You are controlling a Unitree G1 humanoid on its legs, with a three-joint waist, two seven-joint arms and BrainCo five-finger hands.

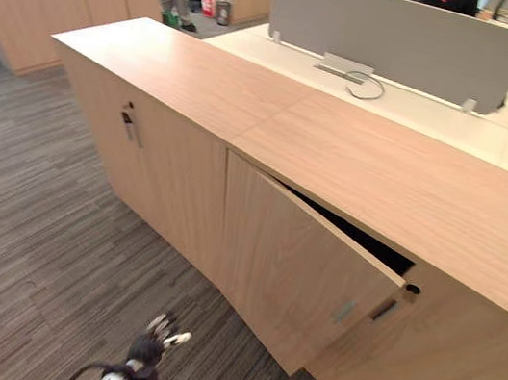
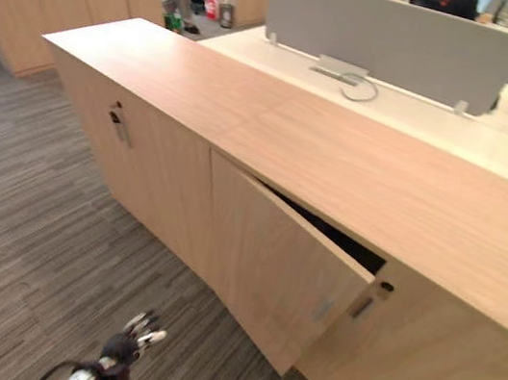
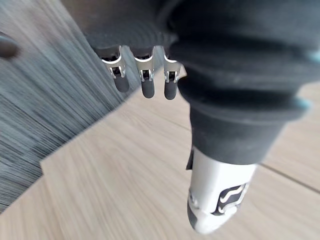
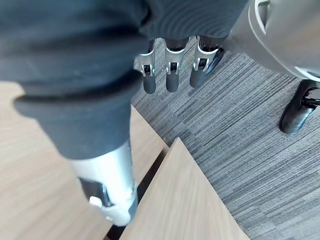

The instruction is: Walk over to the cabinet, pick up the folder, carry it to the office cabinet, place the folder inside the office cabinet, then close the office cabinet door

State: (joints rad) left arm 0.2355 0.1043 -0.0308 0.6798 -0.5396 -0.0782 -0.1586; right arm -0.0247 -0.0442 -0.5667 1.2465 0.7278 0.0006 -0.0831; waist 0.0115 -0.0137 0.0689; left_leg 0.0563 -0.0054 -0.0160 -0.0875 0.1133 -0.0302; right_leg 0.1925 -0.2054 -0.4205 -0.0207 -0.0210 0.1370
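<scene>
Nearest, low over the carpet [image 1: 20, 248], the left robot hand [image 1: 147, 353] hangs with its fingers loosely apart and nothing between them. The right robot hand [image 4: 171, 76] hangs just as slack and empty beside the free edge of the door [image 1: 304, 267]. Neither holds the folder. It may lie inside the office cabinet [image 1: 357, 158], but the gap [image 1: 363, 239] behind the door is too dark to tell. The door stands ajar, hinged on the robot's left, with its free edge and small handle [image 1: 344, 310] swung out toward the robot, so closing it looks like the step that remains. The risk lies in that push. Both hands hang well below the handle, and a shove near the hinge side would turn the panel weakly or let the fingers slide across the smooth wood. A finger left on the free edge could be nipped against the neighbouring panel. If the folder juts out inside, the door would stop short or spring back. Leaning in on two legs could also tip the robot against the cabinet. Beyond the top lies a pale desk [image 1: 258, 49] with a grey screen [image 1: 396, 38].
</scene>
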